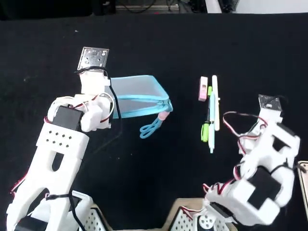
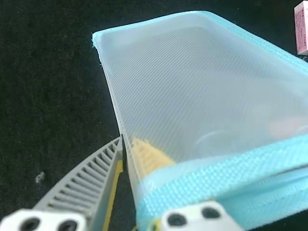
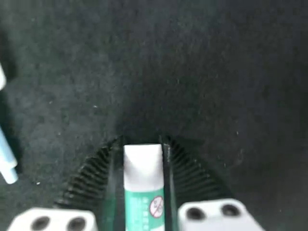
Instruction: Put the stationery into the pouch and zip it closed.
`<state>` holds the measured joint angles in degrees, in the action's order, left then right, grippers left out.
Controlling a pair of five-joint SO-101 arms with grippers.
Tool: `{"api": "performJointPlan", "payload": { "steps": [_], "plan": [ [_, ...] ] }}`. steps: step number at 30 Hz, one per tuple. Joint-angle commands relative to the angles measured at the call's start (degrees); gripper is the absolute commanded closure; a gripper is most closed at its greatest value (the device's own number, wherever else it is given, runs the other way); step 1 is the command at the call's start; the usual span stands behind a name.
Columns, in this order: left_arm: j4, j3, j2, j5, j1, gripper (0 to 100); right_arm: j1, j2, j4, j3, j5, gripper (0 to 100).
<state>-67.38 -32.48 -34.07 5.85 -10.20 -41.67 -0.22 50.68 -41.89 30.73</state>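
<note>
Left wrist view gives us the left gripper (image 2: 127, 144) pinched narrow on one edge of the pouch (image 2: 202, 96), whose see-through mesh and blue zip band stretch away from the fingers. Our right gripper (image 3: 142, 144) is slightly open around a white stick (image 3: 143, 178) with a green label, over the black table (image 3: 192, 72). We see the pens (image 1: 211, 110) and a pink eraser (image 1: 203, 88) lying close together near that gripper, between it and the pouch, touching neither.

Black cloth table top (image 1: 159, 183) spread wide, dark cables (image 1: 166, 6) seen along the far edge, pale patch (image 1: 274, 5) beside them
</note>
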Motion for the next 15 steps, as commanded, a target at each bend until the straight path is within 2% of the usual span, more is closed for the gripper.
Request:
{"api": "performJointPlan", "payload": {
  "steps": [1, 9, 15],
  "plan": [
    [0.09, -2.15, 0.44, 0.62, -1.27, 97, -1.14, 3.3, 4.04, 6.99, 0.53, 83.8],
    [0.09, -2.15, 0.44, 0.62, -1.19, 97, -0.97, 5.23, 16.53, 15.25, 0.62, 87.3],
    [0.09, -2.15, 0.44, 0.62, -1.19, 97, -1.05, 5.76, 21.1, 17.71, 0.62, 86.2]
  ]
}}
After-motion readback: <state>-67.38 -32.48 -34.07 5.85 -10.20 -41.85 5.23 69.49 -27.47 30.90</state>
